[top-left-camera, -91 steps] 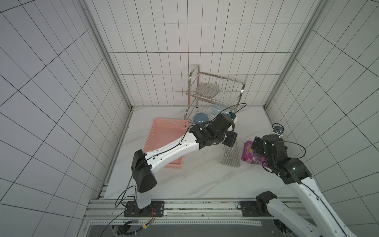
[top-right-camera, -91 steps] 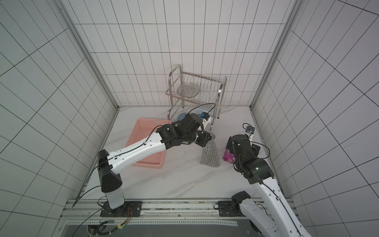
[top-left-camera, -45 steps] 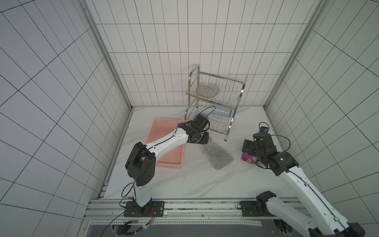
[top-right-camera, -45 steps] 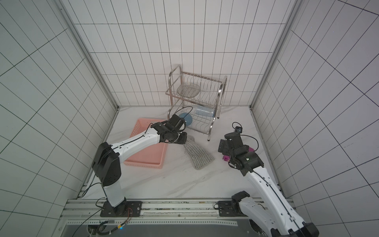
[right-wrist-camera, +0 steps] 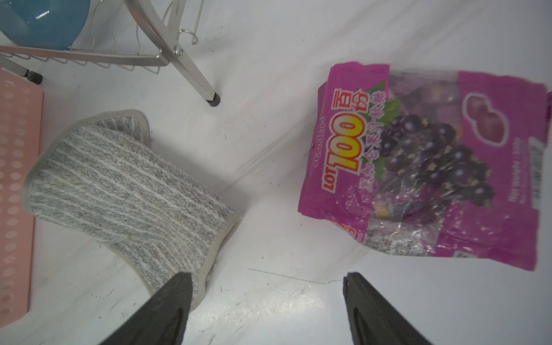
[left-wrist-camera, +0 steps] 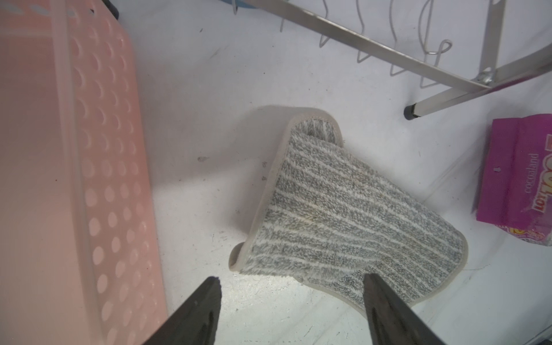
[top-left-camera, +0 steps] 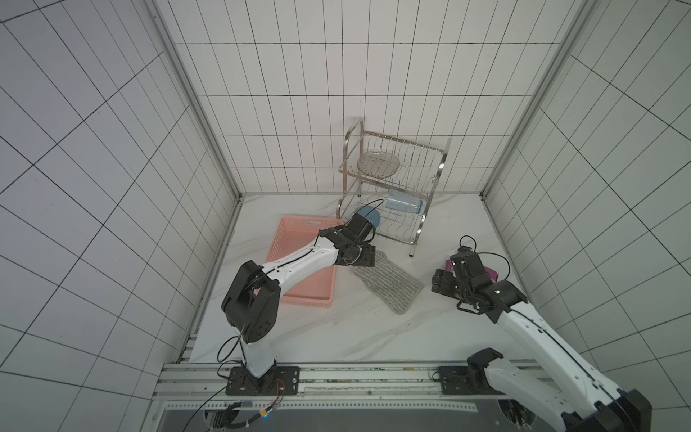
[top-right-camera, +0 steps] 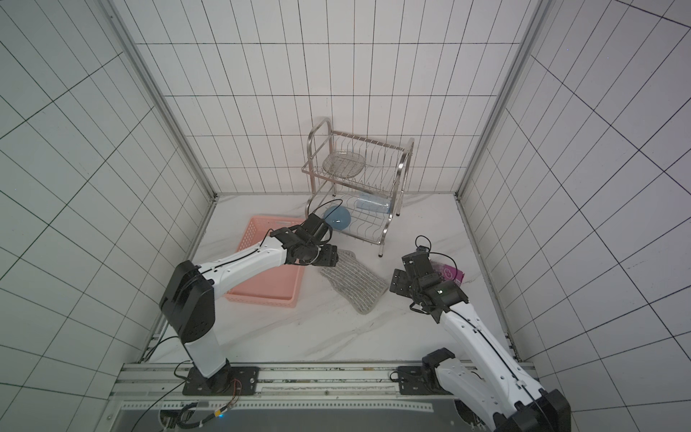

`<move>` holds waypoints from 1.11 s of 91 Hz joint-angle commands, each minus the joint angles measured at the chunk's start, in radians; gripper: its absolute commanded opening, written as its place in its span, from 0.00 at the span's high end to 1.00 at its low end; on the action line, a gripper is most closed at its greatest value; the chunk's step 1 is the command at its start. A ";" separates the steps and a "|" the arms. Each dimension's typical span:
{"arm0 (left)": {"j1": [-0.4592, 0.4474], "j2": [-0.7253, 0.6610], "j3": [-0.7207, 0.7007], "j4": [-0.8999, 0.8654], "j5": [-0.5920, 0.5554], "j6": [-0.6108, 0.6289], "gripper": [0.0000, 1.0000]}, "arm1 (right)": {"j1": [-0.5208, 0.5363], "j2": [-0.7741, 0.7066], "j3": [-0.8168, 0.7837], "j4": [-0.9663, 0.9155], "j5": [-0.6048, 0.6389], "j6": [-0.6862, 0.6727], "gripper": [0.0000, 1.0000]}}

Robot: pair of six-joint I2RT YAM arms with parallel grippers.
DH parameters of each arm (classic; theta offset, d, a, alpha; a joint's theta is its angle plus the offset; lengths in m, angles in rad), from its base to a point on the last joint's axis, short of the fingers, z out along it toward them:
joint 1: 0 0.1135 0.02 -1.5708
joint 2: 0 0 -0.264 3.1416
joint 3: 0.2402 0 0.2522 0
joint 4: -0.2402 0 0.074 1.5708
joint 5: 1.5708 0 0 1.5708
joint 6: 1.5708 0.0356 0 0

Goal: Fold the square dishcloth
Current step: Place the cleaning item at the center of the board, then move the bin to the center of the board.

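Evidently the square dishcloth point(top-left-camera: 389, 280) is lying doubled right of the pink basket point(top-left-camera: 306, 298) — so left gripper point(left-wrist-camera: 291, 277) and right gripper point(right-wrist-camera: 267, 274) are hovering, fingers spread, empty.

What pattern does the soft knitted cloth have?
Square dishcloth: grey with thin pale stripes, clearest in left wrist view.

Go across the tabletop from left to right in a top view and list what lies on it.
pink basket → square dishcloth → purple snack packet
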 commanded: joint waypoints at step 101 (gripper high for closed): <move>0.167 -0.077 -0.247 0.186 0.046 -0.058 0.17 | 0.039 0.159 -0.259 0.534 -0.193 0.353 0.34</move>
